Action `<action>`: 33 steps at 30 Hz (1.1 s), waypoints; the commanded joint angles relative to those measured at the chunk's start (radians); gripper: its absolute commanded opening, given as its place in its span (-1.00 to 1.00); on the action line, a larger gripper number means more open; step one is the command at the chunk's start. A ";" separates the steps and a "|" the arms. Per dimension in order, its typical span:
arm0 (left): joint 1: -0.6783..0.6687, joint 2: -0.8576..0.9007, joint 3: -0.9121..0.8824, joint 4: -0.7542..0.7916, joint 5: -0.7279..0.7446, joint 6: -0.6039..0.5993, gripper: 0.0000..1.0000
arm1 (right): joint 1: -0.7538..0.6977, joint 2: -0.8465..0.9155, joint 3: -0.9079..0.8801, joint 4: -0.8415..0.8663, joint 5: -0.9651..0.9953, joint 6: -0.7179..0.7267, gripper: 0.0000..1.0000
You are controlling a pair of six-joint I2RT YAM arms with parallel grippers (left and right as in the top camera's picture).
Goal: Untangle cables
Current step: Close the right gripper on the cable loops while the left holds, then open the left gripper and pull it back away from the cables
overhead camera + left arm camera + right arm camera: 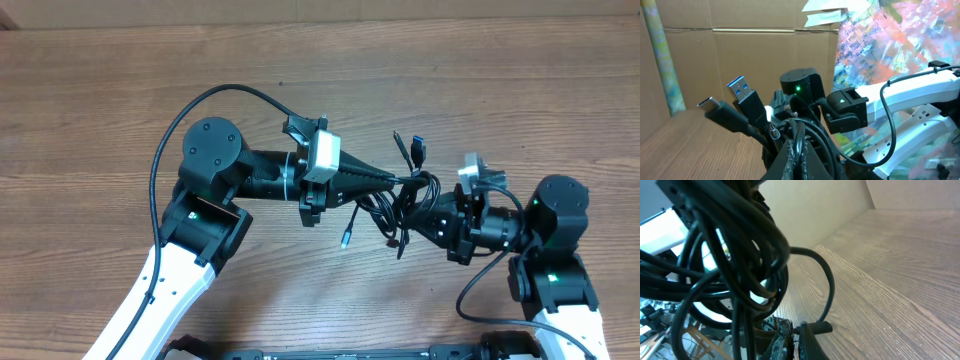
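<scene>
The cables (386,208) are a knot of thin black cords hanging between my two grippers over the wooden table (120,90). Two plug ends (414,150) stick out behind the knot, and a silvery plug (345,239) dangles at the front left. My left gripper (402,181) points right and is shut on one black strand (798,142). Beside it stand a blue-tongued USB plug (742,90) and a smaller flat plug (710,106). My right gripper (424,214) points left, shut on a strand by a small black plug (816,328), with the cable loops (740,255) bunched just above its fingers.
A cardboard wall (740,50) and a colourful painted cloth (880,45) stand beyond the table in the left wrist view. Thick black wires (175,125) arc from the left arm and another (478,285) from the right arm. Both arm bases sit at the front edge.
</scene>
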 commanded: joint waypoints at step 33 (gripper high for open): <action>0.027 0.000 0.017 -0.188 0.000 -0.025 -0.92 | 0.003 0.009 0.026 0.069 -0.038 0.050 0.57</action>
